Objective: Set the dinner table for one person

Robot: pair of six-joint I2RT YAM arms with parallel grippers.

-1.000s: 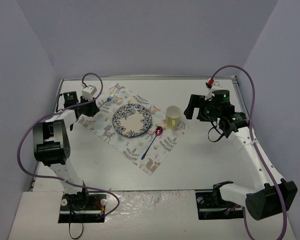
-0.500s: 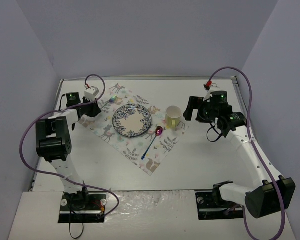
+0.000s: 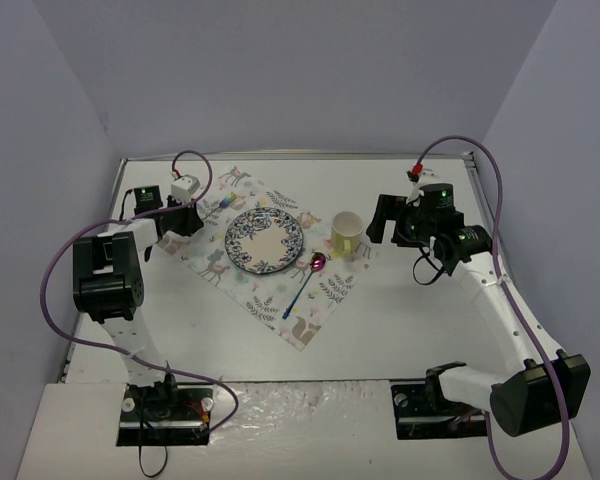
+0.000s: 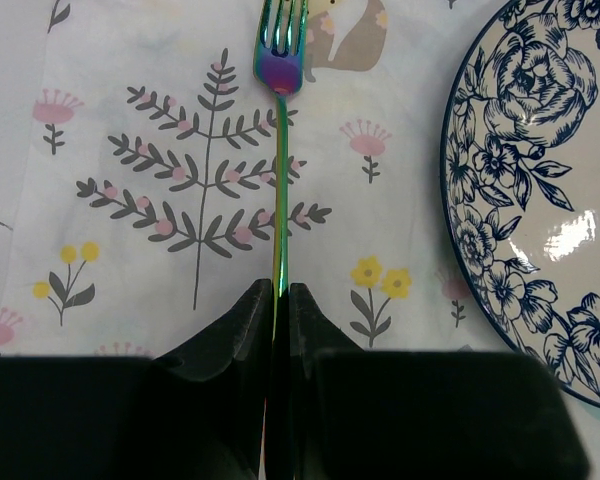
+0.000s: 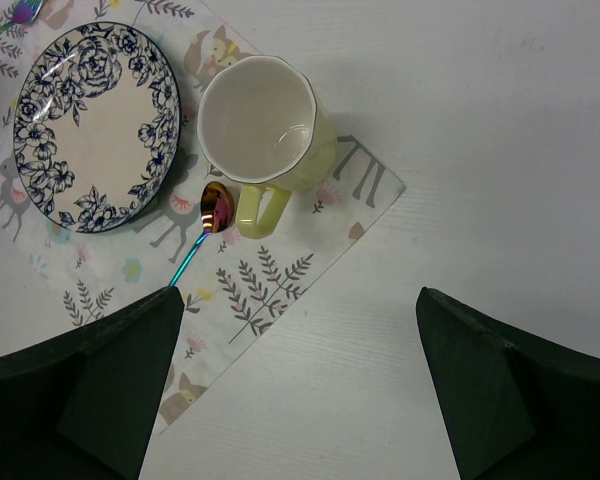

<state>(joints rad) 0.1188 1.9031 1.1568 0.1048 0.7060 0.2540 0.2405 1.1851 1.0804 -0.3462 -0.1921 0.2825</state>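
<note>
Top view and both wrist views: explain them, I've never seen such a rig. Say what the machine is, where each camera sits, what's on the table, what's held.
These are two robot arms bolted at the near edge of a white table, each ending in a two-finger gripper. The top view looks down from above and behind them. The other two pictures come from a camera on each wrist. On the table lies a printed cloth carrying a blue-patterned plate, a pale yellow mug and a spoon. The left gripper is shut on the handle of an iridescent fork beside the plate. The right gripper is open and holds nothing, looking down on the mug.
</note>
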